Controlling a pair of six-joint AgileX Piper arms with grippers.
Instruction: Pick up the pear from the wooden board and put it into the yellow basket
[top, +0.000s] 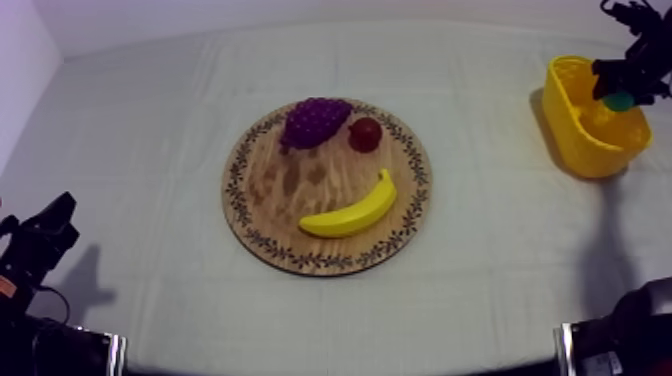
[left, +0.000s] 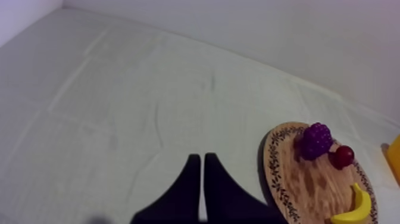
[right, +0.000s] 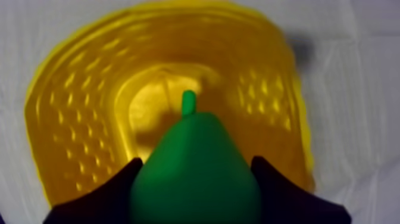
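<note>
**Pear over the basket: the drop could go wrong**

The right pincer pinches the pear across its broad belly, above the yellow basket, which stands near the far right corner of the tabletop. The pear's long axis runs out along the pincer's reach, with the stem pointing away from it, down toward the basket floor.

From above, the pear appears nearer the basket's right rim. I judge that a release here could clip that rim and send the pear onto the tabletop. Dropped from height, it might bounce out or rock the light basket.

The left pincer, pressed together, rests near the near left corner, well apart from the wooden board.
</note>
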